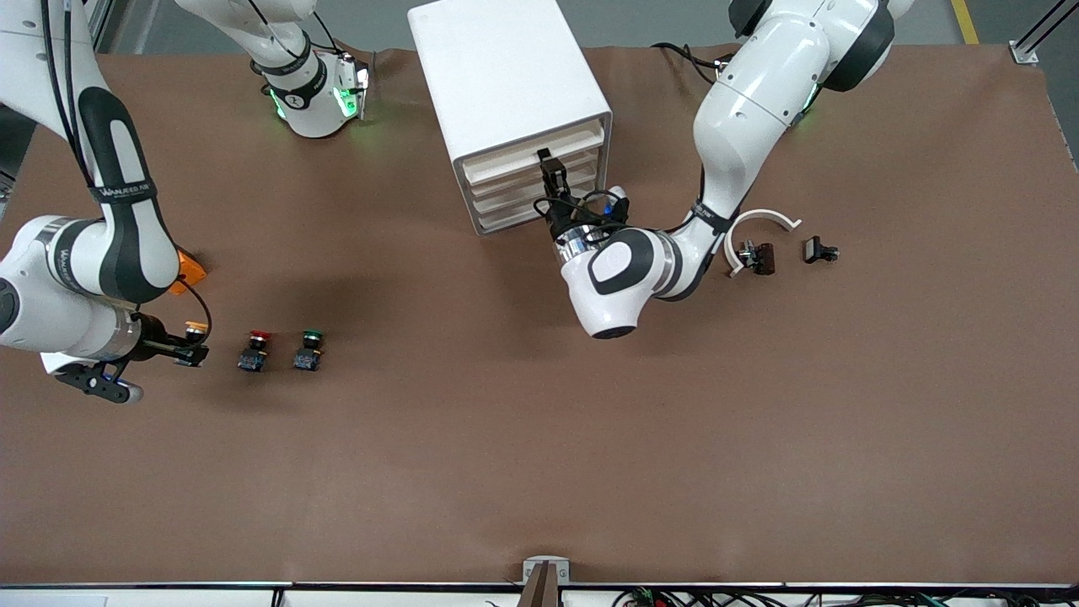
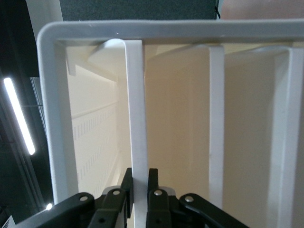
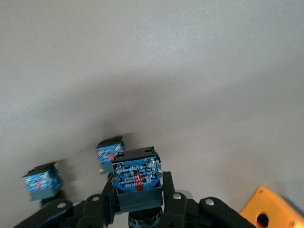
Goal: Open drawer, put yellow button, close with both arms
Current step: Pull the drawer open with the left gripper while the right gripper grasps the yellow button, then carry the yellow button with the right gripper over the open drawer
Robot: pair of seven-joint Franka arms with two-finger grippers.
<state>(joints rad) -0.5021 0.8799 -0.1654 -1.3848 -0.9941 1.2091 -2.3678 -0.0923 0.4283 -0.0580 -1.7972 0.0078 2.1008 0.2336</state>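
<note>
Nearest the front camera, toward the right arm's end of the table, we are seeing the right gripper (image 1: 190, 347) holding the yellow button (image 1: 195, 330), its jaws pinching the button's black body while the blue base (image 3: 136, 175) is facing the wrist camera. The button is sitting in line with the red button (image 1: 255, 350) and the green button (image 1: 308, 349), which are standing side by side on the brown table (image 1: 590, 464); the red one is just beside the gripper and the green one is a little more toward the table's middle. The held button is lifted off the table. An orange block (image 1: 187, 271) is lying partly under the right arm, farther from the camera.

Farther back, the left gripper (image 1: 552, 179) is reaching into the front of the white cabinet (image 1: 506, 84), its jaws pressed onto the front lip of the drawer (image 2: 135, 118), the top one of four. The drawer is sitting slightly farther out than the ones below.

Toward the left arm's end, a white curved piece (image 1: 759, 223) and two small dark parts (image 1: 763, 257) are lying on the table.
</note>
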